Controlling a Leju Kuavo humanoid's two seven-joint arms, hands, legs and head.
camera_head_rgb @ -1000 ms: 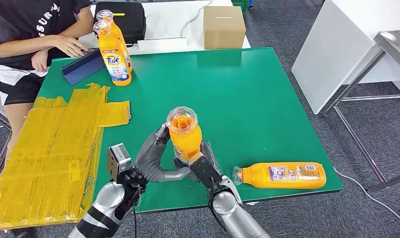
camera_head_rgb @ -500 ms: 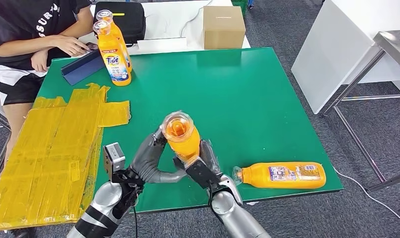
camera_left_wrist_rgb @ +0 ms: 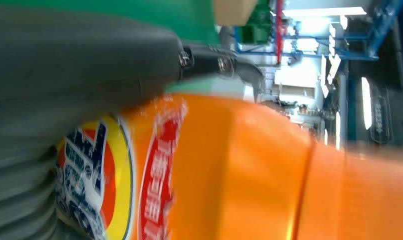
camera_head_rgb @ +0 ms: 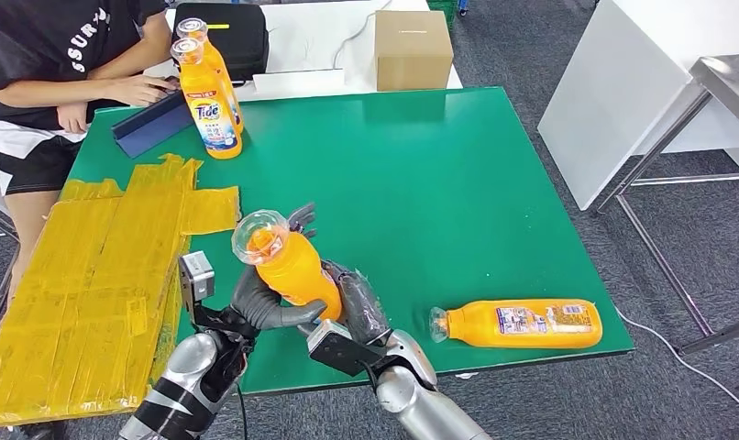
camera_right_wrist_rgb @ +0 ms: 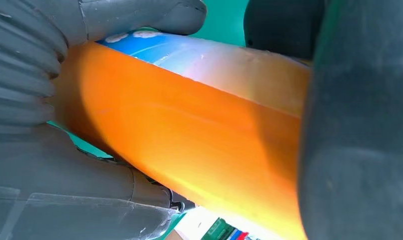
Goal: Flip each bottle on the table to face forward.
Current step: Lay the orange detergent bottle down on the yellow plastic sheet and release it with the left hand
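Note:
Both hands hold one orange Tide bottle (camera_head_rgb: 288, 263) above the near edge of the green table (camera_head_rgb: 421, 174), tilted with its clear cap toward the left. My left hand (camera_head_rgb: 260, 298) grips its body from the left, and my right hand (camera_head_rgb: 355, 307) grips its lower end from the right. In the left wrist view the bottle's label (camera_left_wrist_rgb: 109, 185) lies against the grey thumb (camera_left_wrist_rgb: 79, 65). In the right wrist view the orange bottle body (camera_right_wrist_rgb: 189, 145) sits between the fingers (camera_right_wrist_rgb: 359, 125). Another orange bottle (camera_head_rgb: 522, 324) lies on its side near the front right edge. Two bottles (camera_head_rgb: 210, 96) stand upright at the far left.
A person (camera_head_rgb: 63, 64) leans on the table's far left corner beside a dark blue folder (camera_head_rgb: 150, 122). Yellow taped sheeting (camera_head_rgb: 100, 275) covers the left side. A cardboard box (camera_head_rgb: 413, 48) and a black case (camera_head_rgb: 233, 32) stand behind the table. A white table (camera_head_rgb: 641, 82) stands to the right.
The held bottle has gone from upright to tilted, its cap swinging left and toward me. Both hands have shifted left with it. The lying bottle has not moved.

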